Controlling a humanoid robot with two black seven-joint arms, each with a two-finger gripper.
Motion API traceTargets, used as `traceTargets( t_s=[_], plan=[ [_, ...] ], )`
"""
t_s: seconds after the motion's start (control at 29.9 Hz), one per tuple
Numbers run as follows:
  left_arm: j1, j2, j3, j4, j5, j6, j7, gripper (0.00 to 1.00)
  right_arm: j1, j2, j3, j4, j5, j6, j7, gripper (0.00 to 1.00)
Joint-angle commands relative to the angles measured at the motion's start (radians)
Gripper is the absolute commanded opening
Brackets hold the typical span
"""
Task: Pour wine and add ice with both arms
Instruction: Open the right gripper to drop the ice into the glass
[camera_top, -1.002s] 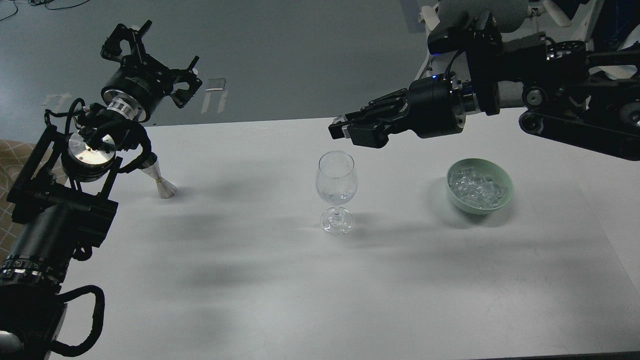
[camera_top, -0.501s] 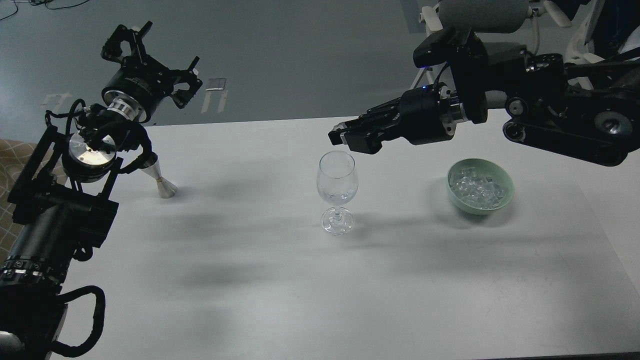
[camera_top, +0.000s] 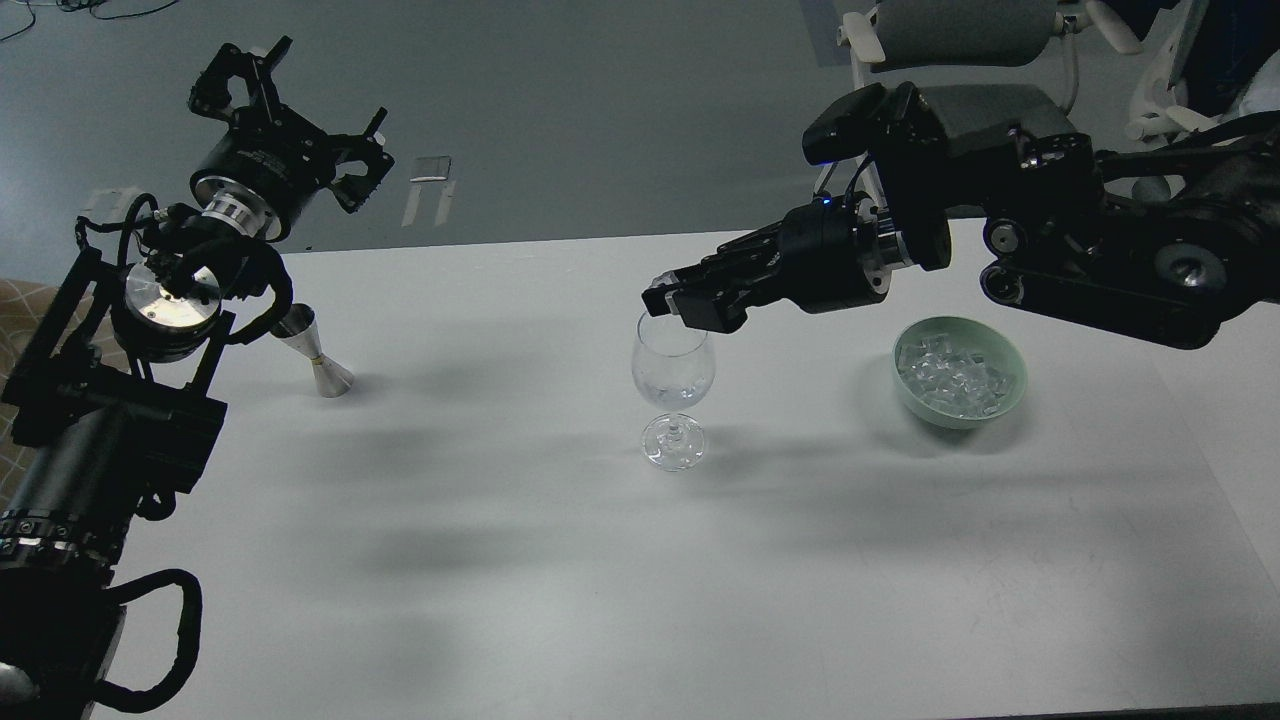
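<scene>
A clear stemmed wine glass (camera_top: 673, 385) stands upright at the table's middle; any wine in it is barely visible at the bottom of its bowl. A pale green bowl (camera_top: 1012, 352) at the right holds several clear ice cubes (camera_top: 955, 375). My right gripper (camera_top: 665, 295) sits just above the glass's rim, its fingers close together on a small whitish ice cube at the tips. My left gripper (camera_top: 298, 118) is open and empty, held high at the far left, well away from the glass.
A small silver jigger (camera_top: 318, 356) stands on the white table (camera_top: 500, 520) at the left, just under my left arm. A grey office chair (camera_top: 960, 30) stands behind the table at the far right. The table's far edge runs behind the glass.
My right gripper has moved left and down from higher above the glass to just over its rim. My left gripper has shifted slightly left. The glass, bowl and jigger have not moved.
</scene>
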Motion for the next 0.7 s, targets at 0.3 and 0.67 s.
traceTargets(
  t_s=[0.3,0.67],
  plan=[
    [-0.003,0.001,0.0,-0.001,0.001,0.002,0.0,0.97,0.0,-0.006,0.002,-0.001,0.0,-0.001,0.0,0.37],
    [-0.002,0.022,0.0,-0.001,-0.001,0.001,0.0,0.97,0.001,-0.006,0.003,-0.001,0.0,-0.001,-0.002,0.41]
  ],
)
